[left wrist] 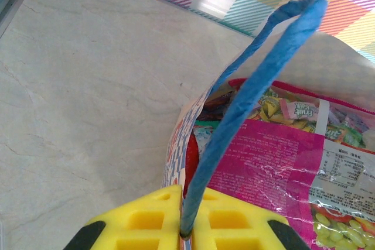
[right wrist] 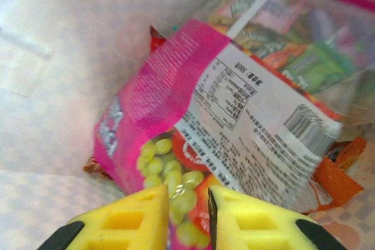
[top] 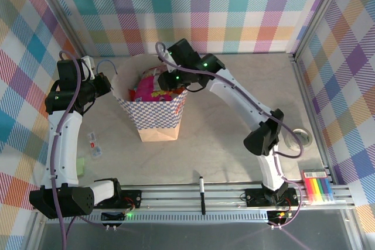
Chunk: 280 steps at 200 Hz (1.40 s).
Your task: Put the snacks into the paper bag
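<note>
Snacks [top: 149,86] sit inside paper bag [top: 158,116], likely done; my left end effector [left wrist: 186,196] clamps its handle [left wrist: 258,80], right end effector [right wrist: 188,196] parted over pink packet [right wrist: 158,103].

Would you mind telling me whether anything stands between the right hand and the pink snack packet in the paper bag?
Nothing visible does: the right hand hangs directly over the pink packet inside the paper bag, while the left hand pinches the blue handle.
</note>
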Tool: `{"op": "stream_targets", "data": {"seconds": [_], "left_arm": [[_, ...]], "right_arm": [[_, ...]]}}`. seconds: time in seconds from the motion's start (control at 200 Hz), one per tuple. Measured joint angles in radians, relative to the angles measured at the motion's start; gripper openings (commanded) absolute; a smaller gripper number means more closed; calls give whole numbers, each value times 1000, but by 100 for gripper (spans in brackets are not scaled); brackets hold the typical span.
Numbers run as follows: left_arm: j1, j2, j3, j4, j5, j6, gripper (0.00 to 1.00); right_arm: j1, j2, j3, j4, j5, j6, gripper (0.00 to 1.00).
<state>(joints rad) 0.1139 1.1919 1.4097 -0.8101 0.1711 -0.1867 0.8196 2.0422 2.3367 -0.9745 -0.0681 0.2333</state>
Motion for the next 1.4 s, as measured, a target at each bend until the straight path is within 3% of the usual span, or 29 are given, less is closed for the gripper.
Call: {"op": "stream_targets", "data": {"seconds": [0.07, 0.245, 0.485, 1.05, 1.4], "left_arm": [[0, 0, 0, 0, 2, 0, 14], [0, 3, 5, -1, 5, 0, 15], [0, 30, 26, 0, 24, 0, 18], [0, 75, 82, 0, 48, 1, 19], [0, 87, 95, 0, 46, 1, 19]], "right_arm": [[0, -48, -8, 14, 10, -5, 43], [0, -167, -82, 48, 102, 2, 57], [0, -261, -190, 50, 276, 38, 65], [-67, -325, -275, 61, 338, 117, 64], [-101, -489, -412, 101, 343, 152, 68]]}}
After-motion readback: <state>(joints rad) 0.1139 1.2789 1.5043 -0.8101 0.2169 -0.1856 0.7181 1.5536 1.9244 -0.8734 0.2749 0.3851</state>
